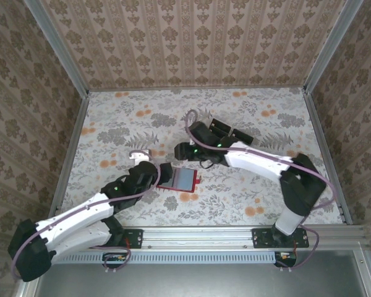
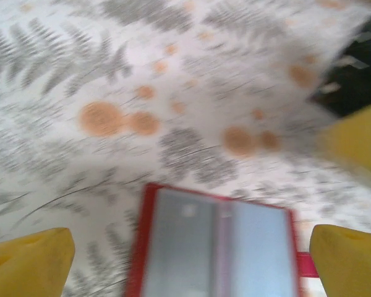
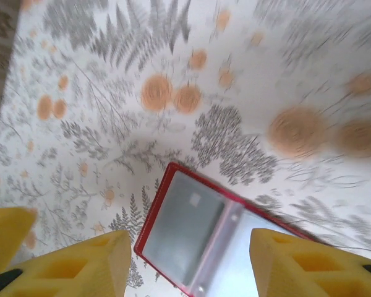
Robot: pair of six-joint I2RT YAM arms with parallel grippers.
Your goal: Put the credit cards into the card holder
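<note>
The red card holder [image 1: 178, 179] lies open on the flowered table, its clear sleeves facing up. A greyish card shape with a small light square shows under one sleeve [image 3: 185, 226]. Two black credit cards [image 1: 221, 128] [image 1: 242, 137] lie farther back, behind the right arm. My left gripper [image 1: 161, 175] is at the holder's left edge; in the left wrist view it [image 2: 191, 247] is open with the blurred holder [image 2: 216, 247] between its yellow fingers. My right gripper [image 1: 184, 151] hovers just behind the holder; in the right wrist view it [image 3: 190, 247] is open above the holder.
The table is a flowered cloth [image 1: 123, 124] boxed in by patterned walls and metal rails [image 1: 71, 154]. Both grippers are close together over the holder; the other arm's yellow finger [image 2: 358, 139] shows at the right of the left wrist view.
</note>
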